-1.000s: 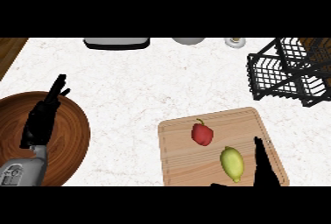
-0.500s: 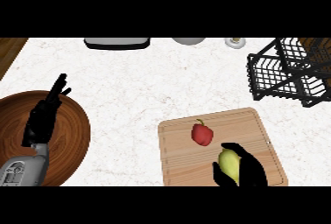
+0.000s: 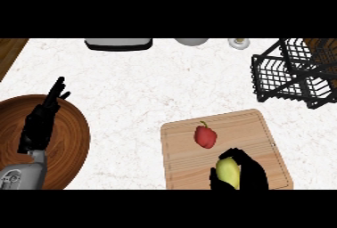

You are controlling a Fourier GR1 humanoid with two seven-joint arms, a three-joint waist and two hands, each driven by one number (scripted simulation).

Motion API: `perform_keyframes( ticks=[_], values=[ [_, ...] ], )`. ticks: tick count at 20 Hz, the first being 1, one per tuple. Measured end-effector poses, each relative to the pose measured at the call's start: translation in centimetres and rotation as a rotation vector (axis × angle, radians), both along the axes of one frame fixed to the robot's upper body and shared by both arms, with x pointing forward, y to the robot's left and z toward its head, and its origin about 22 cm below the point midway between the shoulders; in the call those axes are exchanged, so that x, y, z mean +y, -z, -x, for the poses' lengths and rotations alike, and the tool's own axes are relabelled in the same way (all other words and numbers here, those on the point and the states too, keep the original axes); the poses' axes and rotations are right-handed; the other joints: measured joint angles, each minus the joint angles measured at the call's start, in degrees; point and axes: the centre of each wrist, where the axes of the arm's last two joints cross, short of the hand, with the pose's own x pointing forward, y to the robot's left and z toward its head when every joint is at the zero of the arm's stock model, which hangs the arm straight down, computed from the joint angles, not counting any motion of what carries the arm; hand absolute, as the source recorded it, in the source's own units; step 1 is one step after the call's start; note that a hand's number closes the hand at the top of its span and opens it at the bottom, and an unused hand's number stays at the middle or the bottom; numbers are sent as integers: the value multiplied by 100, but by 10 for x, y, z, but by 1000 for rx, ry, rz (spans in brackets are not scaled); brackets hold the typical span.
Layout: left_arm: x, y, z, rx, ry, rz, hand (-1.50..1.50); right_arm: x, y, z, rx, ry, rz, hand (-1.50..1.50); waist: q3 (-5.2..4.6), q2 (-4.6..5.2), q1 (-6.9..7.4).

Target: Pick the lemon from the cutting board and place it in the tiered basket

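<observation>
Head view: robot hand (image 3: 250, 171) seemingly cups lemon (image 3: 228, 171).

no readable text, labels or numbers

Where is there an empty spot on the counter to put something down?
The white counter is bare between the brown bowl, cutting board and black basket. The board is crowded: red pepper, and the right hand curled round the lemon.
</observation>
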Motion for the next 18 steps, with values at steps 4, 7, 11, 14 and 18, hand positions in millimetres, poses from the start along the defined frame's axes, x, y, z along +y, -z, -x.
perform_keyframes(
  ticks=[4, 7, 11, 14, 18],
  values=[
    [-2, 1, -2, 1, 0, -2, 0, -2, -17, 13, -76, 41, -57, 150, 7, 2, -19],
    [-6, 2, -2, 2, 11, -1, 0, 11, -32, -3, -81, -9, -19, 150, 6, 10, 16],
    [-11, -2, -5, -5, 40, 1, 0, 39, -51, -41, -20, -153, 100, 150, -2, 41, 191],
    [-15, -4, -6, -6, 36, 4, 0, 63, -85, -71, -65, -186, 127, 150, 3, 34, 189],
    [-11, -6, -8, -3, 25, -2, 0, 79, -129, -97, -214, -149, 174, 150, 4, 19, 134]
  ],
)
